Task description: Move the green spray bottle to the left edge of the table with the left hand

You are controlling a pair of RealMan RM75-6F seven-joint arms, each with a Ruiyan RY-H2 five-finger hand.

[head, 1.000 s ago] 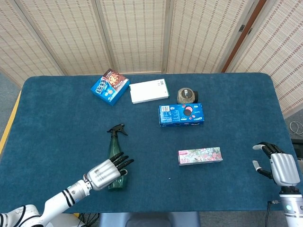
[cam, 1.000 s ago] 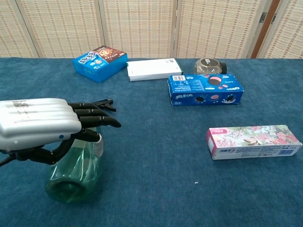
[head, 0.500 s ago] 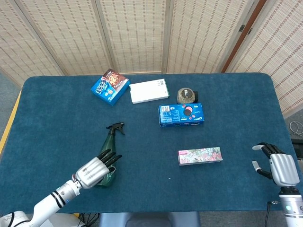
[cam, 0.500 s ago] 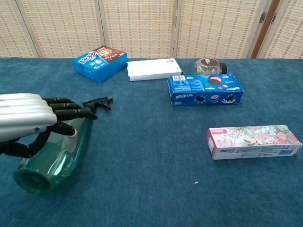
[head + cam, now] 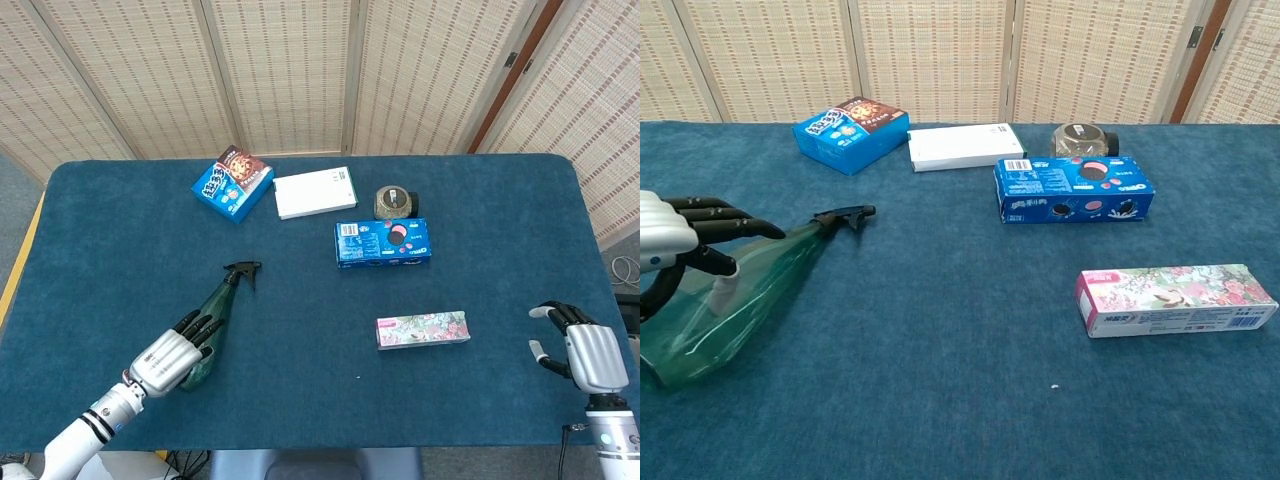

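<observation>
The left hand [image 5: 165, 357] wraps its fingers [image 5: 715, 222] around the green spray bottle [image 5: 212, 320], lying tilted near the worktop's [image 5: 480, 280] front left. The right hand [image 5: 585, 355] rests empty, fingers apart.

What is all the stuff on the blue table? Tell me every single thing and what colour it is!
Spray bottle: 1, green with a black nozzle, lying near the table's front left, held by the left hand.
Snack box: 1, blue and brown, far left of the back row.
White box: 1, white, beside the snack box.
Jar: 1, brownish with a dark lid, right of the white box.
Cookie box: 1, blue, just in front of the jar.
Flowery box: 1, pink with flowers, nearer the front.
Table: 1, dark blue cloth.
Left hand: 1, silver with black fingers, gripping the bottle.
Right hand: 1, silver, at the right front edge, holding nothing.
</observation>
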